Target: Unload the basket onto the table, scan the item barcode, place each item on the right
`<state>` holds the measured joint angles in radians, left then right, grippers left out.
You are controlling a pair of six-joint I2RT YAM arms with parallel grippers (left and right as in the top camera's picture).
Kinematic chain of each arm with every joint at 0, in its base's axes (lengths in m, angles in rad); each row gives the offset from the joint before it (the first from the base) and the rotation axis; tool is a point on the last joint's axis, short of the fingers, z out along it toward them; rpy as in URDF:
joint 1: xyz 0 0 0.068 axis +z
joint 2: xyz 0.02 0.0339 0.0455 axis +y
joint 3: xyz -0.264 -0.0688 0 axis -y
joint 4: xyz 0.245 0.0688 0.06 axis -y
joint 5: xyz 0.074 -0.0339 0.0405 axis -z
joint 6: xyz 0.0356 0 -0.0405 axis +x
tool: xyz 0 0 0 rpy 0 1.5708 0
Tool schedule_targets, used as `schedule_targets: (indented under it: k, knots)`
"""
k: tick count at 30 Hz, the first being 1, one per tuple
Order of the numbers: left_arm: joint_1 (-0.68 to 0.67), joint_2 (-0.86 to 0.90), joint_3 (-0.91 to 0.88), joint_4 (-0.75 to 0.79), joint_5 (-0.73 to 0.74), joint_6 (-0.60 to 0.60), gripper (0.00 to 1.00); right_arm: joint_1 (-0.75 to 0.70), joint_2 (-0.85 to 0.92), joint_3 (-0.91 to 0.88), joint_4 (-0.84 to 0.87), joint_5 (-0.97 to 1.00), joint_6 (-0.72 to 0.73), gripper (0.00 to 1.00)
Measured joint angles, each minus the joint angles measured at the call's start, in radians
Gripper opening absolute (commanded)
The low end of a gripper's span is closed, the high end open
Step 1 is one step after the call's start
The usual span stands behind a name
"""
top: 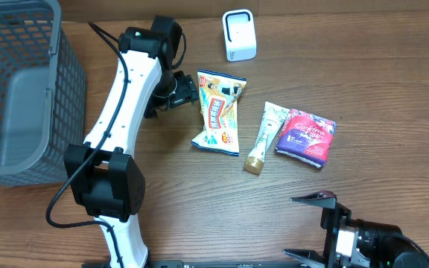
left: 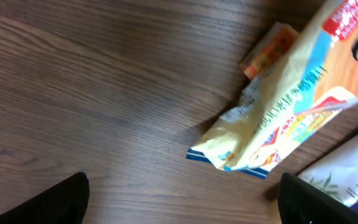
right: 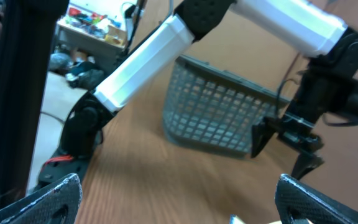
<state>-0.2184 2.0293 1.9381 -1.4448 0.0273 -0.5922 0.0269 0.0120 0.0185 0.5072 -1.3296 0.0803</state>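
On the dark wood-grain surface (top: 363,67), immediately right of the left fingers (left: 48,199): yellow crinkled snack packet (top: 218,112), lying flat, long axis running from far to near, white boxy barcode scanner (top: 239,35) near its far end. Left fingers spread wide, empty, well farther away than the right fingers (right: 55,199), likewise wide and empty at the near right. Grey mesh basket (top: 65,82) far left; blurred room clutter (right: 95,25) behind.

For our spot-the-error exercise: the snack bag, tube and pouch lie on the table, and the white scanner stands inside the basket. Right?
No. The scanner stands on the table, not in the basket, as the overhead view shows; the bag, tube and pouch lie on the table as said.
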Motion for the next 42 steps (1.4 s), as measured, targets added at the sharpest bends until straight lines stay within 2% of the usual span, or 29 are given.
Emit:
schedule_targets:
  k: [2, 4, 8, 12, 15, 19, 22, 24, 26, 29, 33, 38, 42]
  knots:
    - [-0.005, 0.000, 0.000, 0.000, 0.004, 0.000, 0.91, 0.000, 0.000, 0.000, -0.019, 0.022, 0.020, 1.00]
    - [-0.005, 0.000, 0.000, 0.000, 0.008, 0.001, 1.00, 0.000, 0.000, 0.000, -0.048, 0.032, 0.029, 1.00]
    - [-0.005, 0.000, 0.000, 0.000, 0.014, 0.011, 1.00, 0.000, 0.000, 0.000, -0.148, 0.040, 0.043, 1.00]
    - [-0.005, 0.000, 0.000, 0.000, 0.015, 0.015, 1.00, 0.000, 0.000, 0.000, -0.104, 0.040, 0.048, 1.00]
    - [-0.005, 0.000, 0.000, 0.000, 0.014, 0.015, 1.00, 0.000, 0.000, 0.000, -0.010, 0.063, 0.050, 1.00]
    - [-0.005, 0.000, 0.000, 0.001, 0.015, 0.015, 1.00, 0.000, 0.002, 0.012, 0.013, 0.241, 0.050, 1.00]
    - [-0.005, 0.000, 0.000, 0.001, 0.015, 0.015, 1.00, -0.001, 0.035, 0.093, -0.081, 0.418, 0.039, 1.00]
    - [-0.005, 0.000, 0.000, 0.001, 0.015, 0.015, 1.00, -0.018, 0.144, 0.224, -0.248, 0.554, -0.017, 1.00]
    - [-0.005, 0.000, 0.000, 0.000, 0.015, 0.015, 1.00, -0.029, 0.248, 0.332, -0.430, 0.608, -0.061, 1.00]
    - [-0.005, 0.000, 0.000, 0.001, 0.015, 0.015, 1.00, -0.047, 0.504, 0.549, -0.649, 0.658, -0.101, 1.00]
    - [-0.005, 0.000, 0.000, 0.004, 0.016, 0.015, 1.00, -0.053, 0.889, 0.911, -1.086, 0.690, -0.121, 1.00]
    - [-0.005, 0.000, 0.000, 0.006, 0.023, 0.015, 1.00, -0.053, 1.212, 1.163, -1.287, 0.660, -0.129, 1.00]
    - [-0.005, 0.000, 0.000, 0.005, 0.023, 0.015, 1.00, -0.053, 1.324, 1.188, -1.314, 0.613, -0.129, 1.00]
